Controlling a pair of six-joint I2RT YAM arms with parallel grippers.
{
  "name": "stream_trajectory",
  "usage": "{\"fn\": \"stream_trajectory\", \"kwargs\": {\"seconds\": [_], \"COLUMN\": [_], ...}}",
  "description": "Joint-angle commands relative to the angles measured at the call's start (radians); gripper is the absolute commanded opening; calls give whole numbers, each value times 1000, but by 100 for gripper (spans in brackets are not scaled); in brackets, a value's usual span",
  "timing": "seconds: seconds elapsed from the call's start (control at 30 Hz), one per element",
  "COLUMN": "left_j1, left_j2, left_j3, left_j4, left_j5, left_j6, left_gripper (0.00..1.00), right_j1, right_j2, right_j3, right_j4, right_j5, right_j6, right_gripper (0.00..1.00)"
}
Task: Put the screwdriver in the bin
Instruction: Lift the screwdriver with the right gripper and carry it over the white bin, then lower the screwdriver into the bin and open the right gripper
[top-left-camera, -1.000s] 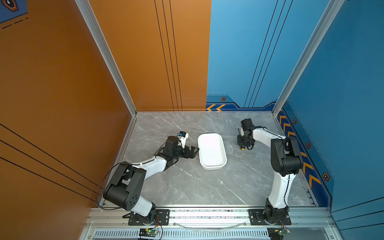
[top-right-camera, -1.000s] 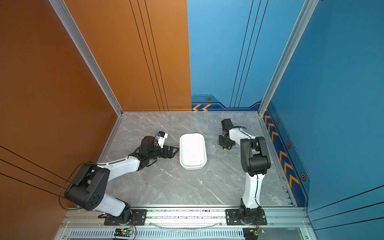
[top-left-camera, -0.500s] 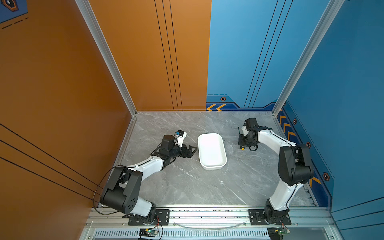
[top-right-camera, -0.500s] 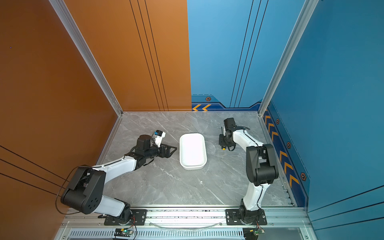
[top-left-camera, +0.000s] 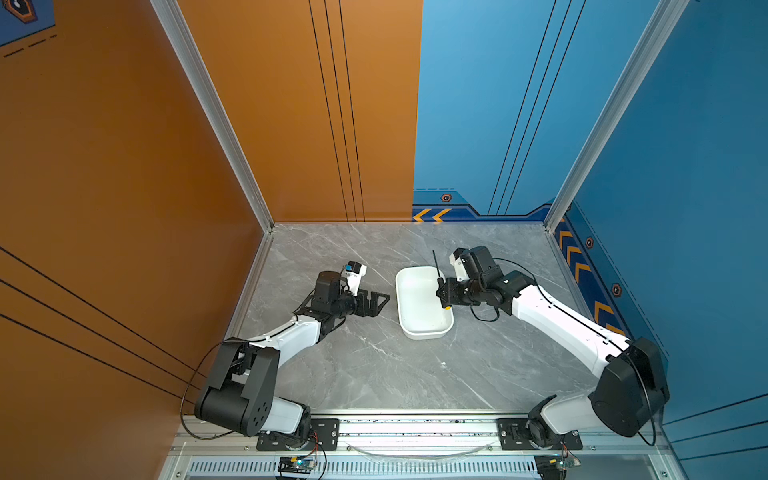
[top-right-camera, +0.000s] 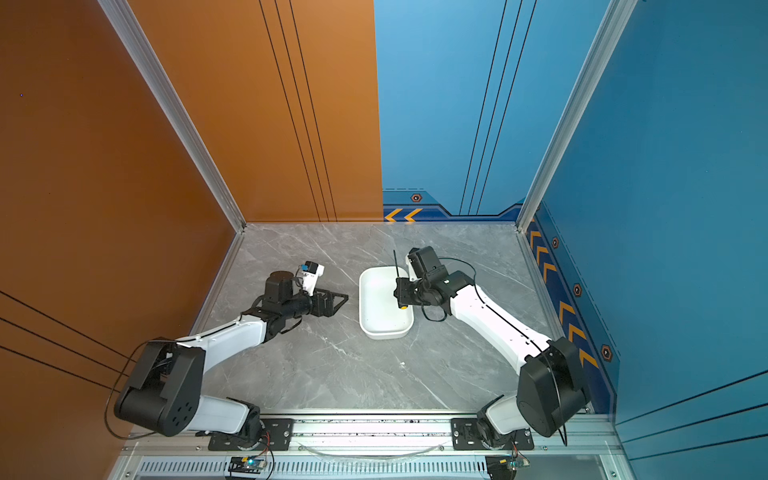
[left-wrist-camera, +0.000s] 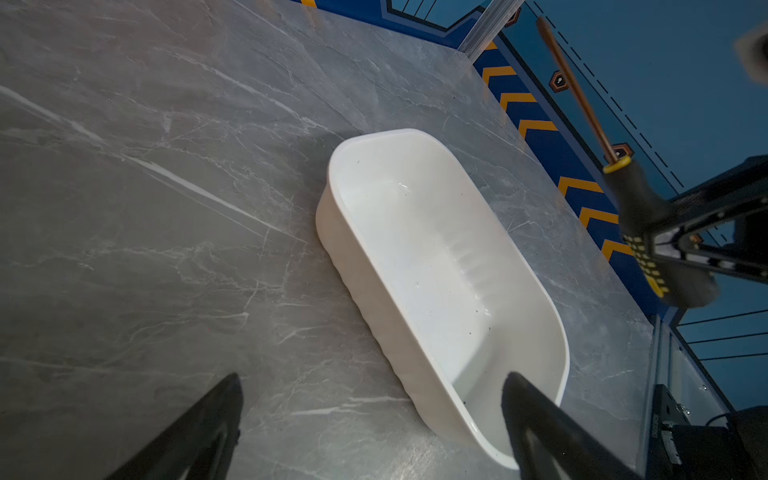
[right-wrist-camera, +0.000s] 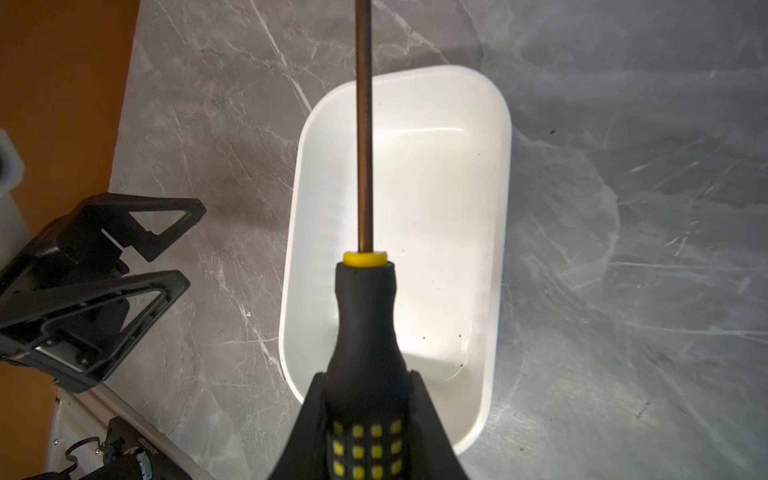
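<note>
Right claw (top-left-camera: 442, 293) is pressed onto the black handle of the screwdriver (top-left-camera: 439, 276); in the right wrist view both fingers bear on the dotted part of the grip, and nothing else is held. The tool hangs in the air, clear of the counter (top-left-camera: 374, 374), and I see no contact with anything below it. Its long axis runs near to far: the yellow end cap points toward the near side and the thin shaft toward the far wall, tilted upward as the left wrist view shows it. Directly beneath lies the bin (top-left-camera: 415, 303), resting on the counter with its own long side on much the same near-far line. In both top views the handle sits over the right part of the bin, while the shaft tip appears past the far rim; since the tool is raised, I cannot tell how much of that overhang is real. I judge the release depends on the whole length dropping inside the rim. Left claw (top-left-camera: 380, 301) stands spread and empty just left of the bin, the other arm being plainly the one placed to act.
</note>
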Motion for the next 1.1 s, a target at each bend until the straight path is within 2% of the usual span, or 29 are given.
{"fn": "stream_trajectory", "kwargs": {"seconds": [0.0, 0.27, 0.57, 0.9, 1.07], "left_j1": [8, 8, 9, 9, 8], "left_j2": [-19, -18, -34, -15, -10], "left_j3": [-15, -22, -37, -36, -34], "left_j4": [-12, -16, -16, -16, -15], "left_j5": [17, 11, -3, 3, 4], "left_j6": [1, 24, 56, 62, 64], "left_gripper": [98, 98, 98, 98, 98], "right_j1": [37, 93, 104, 125, 129], "right_j2": [65, 187, 306, 422, 467], "right_j3": [-11, -6, 53, 127, 152], "right_j4": [41, 72, 69, 65, 38], "right_j5": [61, 90, 107, 148, 184], "right_j6": [84, 154, 180, 181, 157], "right_gripper": [0, 0, 0, 2, 6]}}
